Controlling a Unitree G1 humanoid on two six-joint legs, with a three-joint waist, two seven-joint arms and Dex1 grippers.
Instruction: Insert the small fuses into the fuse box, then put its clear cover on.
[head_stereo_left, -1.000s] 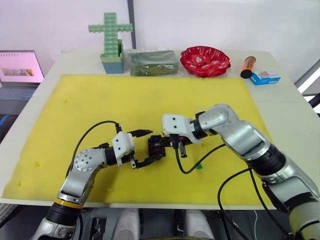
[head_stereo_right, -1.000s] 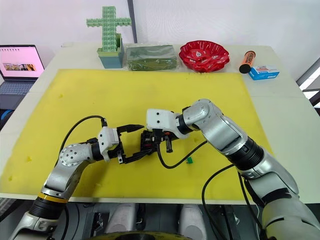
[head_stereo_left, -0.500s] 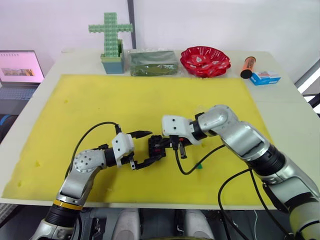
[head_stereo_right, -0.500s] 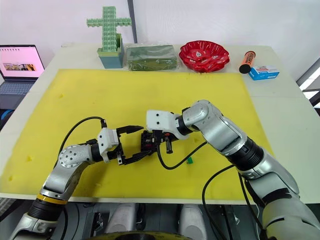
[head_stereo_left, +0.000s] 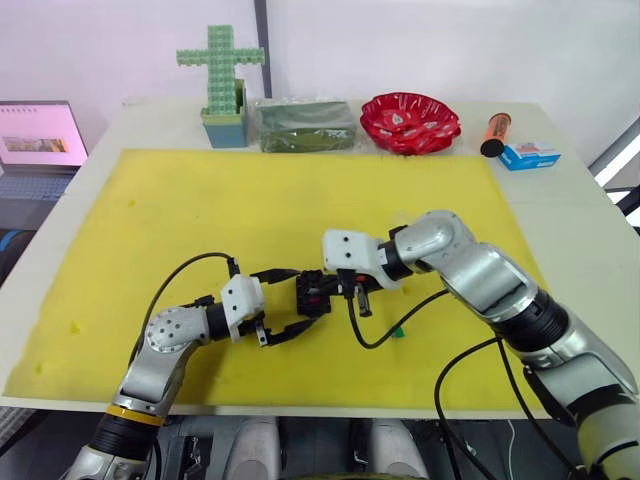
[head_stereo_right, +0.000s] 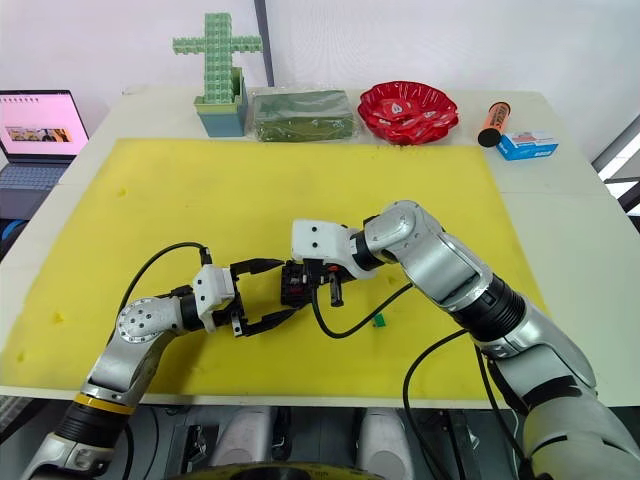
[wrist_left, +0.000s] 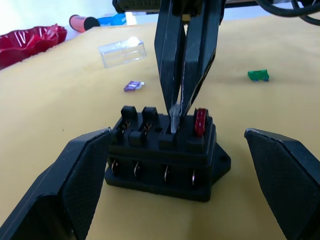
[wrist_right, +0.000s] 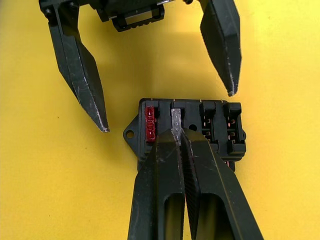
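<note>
The black fuse box (head_stereo_left: 312, 293) rests on the yellow mat (head_stereo_left: 250, 210). A red fuse (wrist_left: 200, 121) stands in one end slot. My right gripper (wrist_right: 177, 132) is shut on a grey fuse (wrist_right: 176, 120), which it holds upright at the slot beside the red one. My left gripper (head_stereo_left: 306, 297) is open, with one finger (wrist_left: 75, 180) on each side of the box and neither touching it. A green fuse (head_stereo_left: 397, 332) lies on the mat near the right arm's cable. Beyond the box lie a purplish fuse (wrist_left: 133, 86) and the clear cover (wrist_left: 123, 51).
Along the table's far edge stand a green block cross (head_stereo_left: 221, 75), a wrapped green package (head_stereo_left: 306, 125), a red bowl (head_stereo_left: 411, 120), an orange cylinder (head_stereo_left: 495, 133) and a small blue box (head_stereo_left: 530, 154). A laptop (head_stereo_left: 38, 135) sits off the table's left side.
My left gripper has drawn back slightly to the left, away from the fuse box, still open. The right gripper stays over the box with the grey fuse.
</note>
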